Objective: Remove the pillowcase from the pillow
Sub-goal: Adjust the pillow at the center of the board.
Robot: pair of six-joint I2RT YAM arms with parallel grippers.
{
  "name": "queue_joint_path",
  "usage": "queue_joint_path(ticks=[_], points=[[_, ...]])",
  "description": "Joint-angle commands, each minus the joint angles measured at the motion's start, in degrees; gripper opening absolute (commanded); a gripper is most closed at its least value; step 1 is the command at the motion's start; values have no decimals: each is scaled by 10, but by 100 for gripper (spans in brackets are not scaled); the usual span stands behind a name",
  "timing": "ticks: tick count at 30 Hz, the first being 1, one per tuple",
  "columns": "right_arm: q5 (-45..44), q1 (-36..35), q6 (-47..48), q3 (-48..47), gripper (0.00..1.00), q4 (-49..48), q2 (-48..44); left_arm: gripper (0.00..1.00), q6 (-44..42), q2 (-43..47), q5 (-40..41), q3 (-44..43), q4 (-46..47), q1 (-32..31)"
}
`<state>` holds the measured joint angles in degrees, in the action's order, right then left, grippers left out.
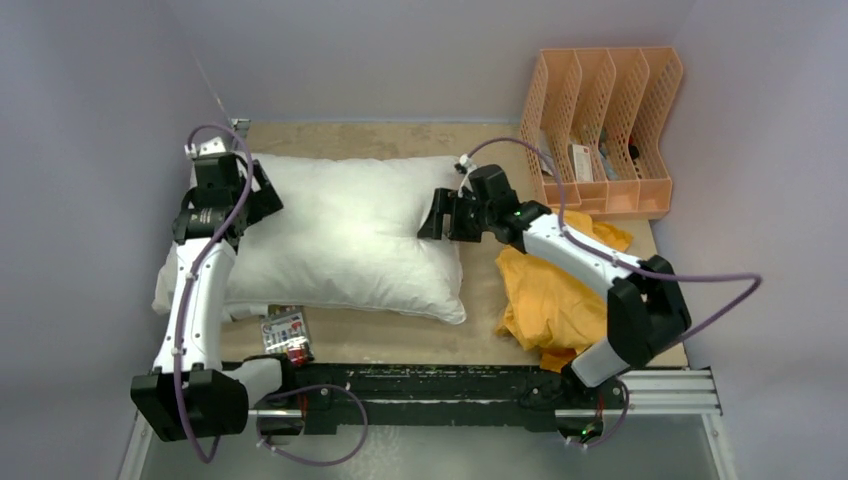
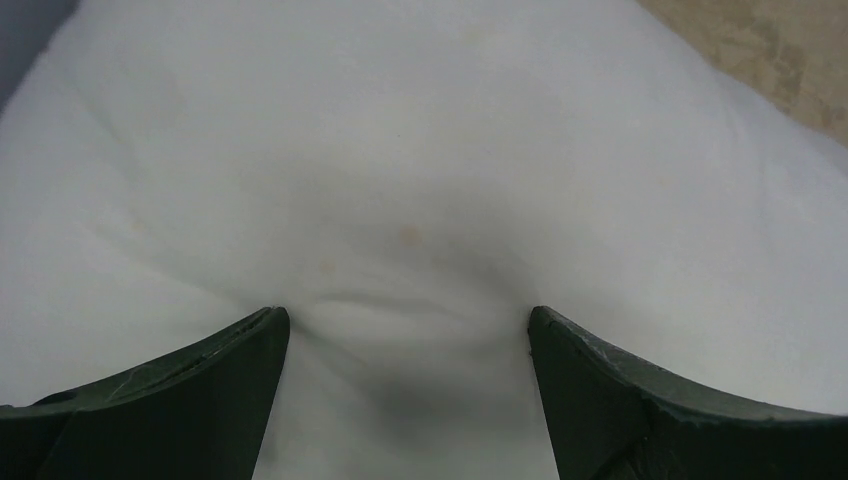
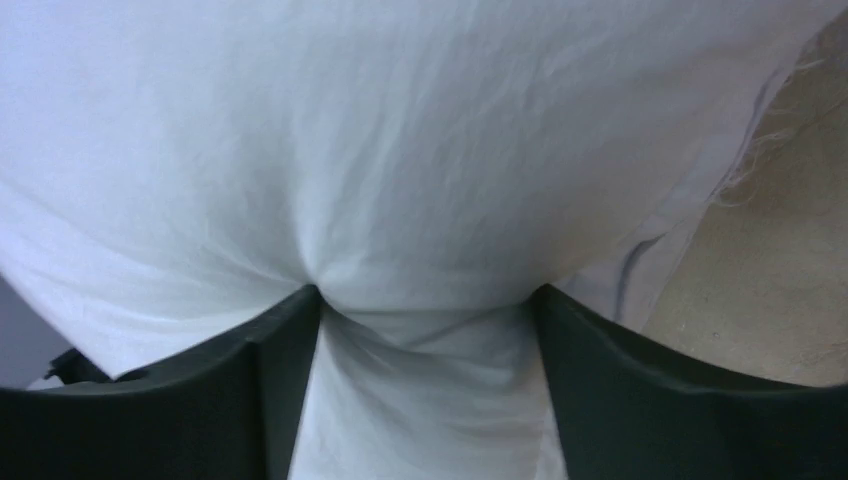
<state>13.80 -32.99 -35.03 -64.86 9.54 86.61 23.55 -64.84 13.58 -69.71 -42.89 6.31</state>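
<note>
Top external view: the white pillow (image 1: 350, 240) lies flat on the table (image 1: 400, 135), with no cover on it.
Pillowcase: the orange-yellow pillowcase (image 1: 560, 295) lies crumpled in a heap on the table to the right of the pillow. It is fully off the pillow, and the right arm crosses above it. The print is not legible.
Left gripper: the left gripper (image 1: 265, 200) sits over the pillow's far left corner and points in toward the pillow's middle.
Left jaws: in the left wrist view they are released and spread wide. Both dark fingers (image 2: 200, 390) press into the pillow's surface, which is dimpled and shadowed between them. No fabric is pinched.
Right gripper: the right gripper (image 1: 437, 215) is at the pillow's right edge, toward the far end, and points in toward the pillow's middle.
Right jaws: in the right wrist view they are also released and spread wide. The tips are pushed against the pillow, creases fan out from them, and a fold bulges through the gap.
File rack: the peach file rack (image 1: 605, 130) stands upright beyond the pillow's far right corner, well apart from the pillow. The items in its slots are too small to identify.
Packet: a small printed packet (image 1: 287, 335) lies just beside the pillow's near edge, toward the left end.
</note>
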Motion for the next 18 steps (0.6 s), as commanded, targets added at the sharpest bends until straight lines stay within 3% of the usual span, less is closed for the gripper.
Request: queue_joint_path(ticks=[1, 3, 5, 7, 14, 15, 17, 18], points=[[44, -1, -21, 10, 69, -5, 38, 89, 4, -24, -159, 69, 48, 1], [10, 11, -20, 7, 45, 6, 37, 88, 1, -44, -247, 90, 66, 1], [3, 43, -24, 11, 14, 7, 24, 87, 11, -60, -321, 112, 92, -2], [-17, 73, -22, 10, 1, 12, 4, 85, 22, -59, -358, 125, 120, -11], [-106, 106, 42, -47, 0, 99, -21, 83, 18, -63, -332, 65, 120, -40], [-111, 108, 54, -51, 6, 103, -25, 84, 17, -63, -327, 50, 112, -40], [-83, 112, 84, -68, 38, 111, -32, 84, 19, -56, -299, 22, 100, -39], [-71, 112, 98, -83, 48, 123, -37, 84, 21, -46, -280, 11, 96, -39]])
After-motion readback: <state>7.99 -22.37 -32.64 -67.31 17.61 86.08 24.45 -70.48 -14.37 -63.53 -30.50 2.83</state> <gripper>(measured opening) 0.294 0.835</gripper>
